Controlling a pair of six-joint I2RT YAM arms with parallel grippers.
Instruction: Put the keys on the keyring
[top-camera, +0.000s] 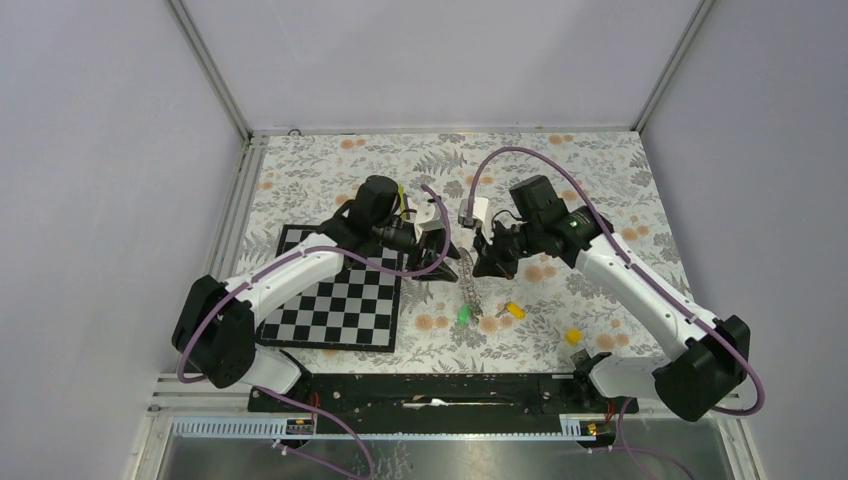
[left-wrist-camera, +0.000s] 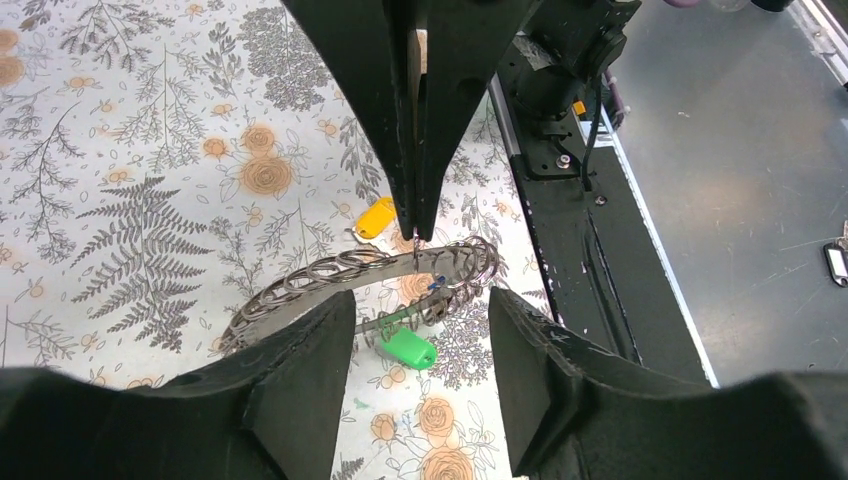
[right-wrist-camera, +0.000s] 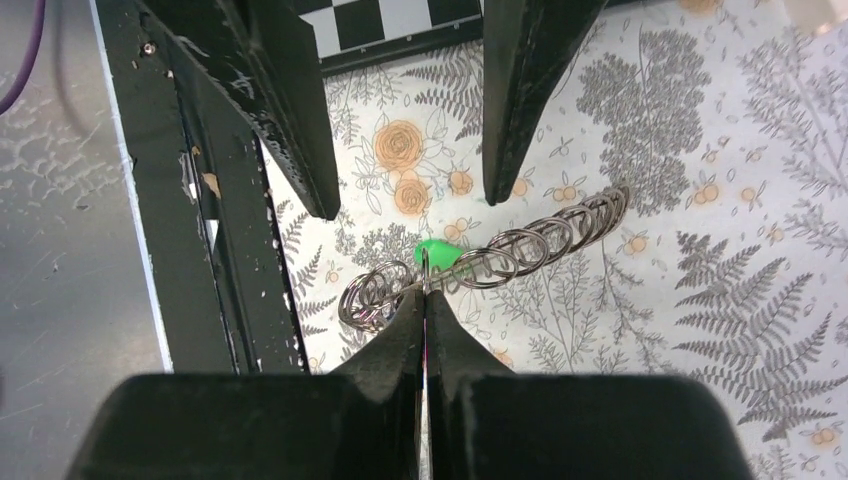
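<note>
The keyring (top-camera: 468, 283), a grey metal band strung with many small wire loops, lies between both grippers (left-wrist-camera: 330, 272) (right-wrist-camera: 520, 250). My left gripper (left-wrist-camera: 420, 300) stands open just above and astride it, holding nothing. My right gripper (right-wrist-camera: 425, 295) is shut, with a thin metal sliver, apparently a small key, pinched between its tips and touching the keyring. A tiny blue piece (left-wrist-camera: 437, 283) sits on the band. A green key (left-wrist-camera: 408, 348) hangs on the keyring, and a yellow key (left-wrist-camera: 376, 217) lies beyond it.
A chessboard (top-camera: 340, 300) lies left of the keyring under the left arm. Two yellow keys (top-camera: 514, 310) (top-camera: 573, 336) lie on the floral cloth to the right. The black base rail (top-camera: 430, 392) runs along the near edge. A small black tag (left-wrist-camera: 836, 263) rests on the metal ledge.
</note>
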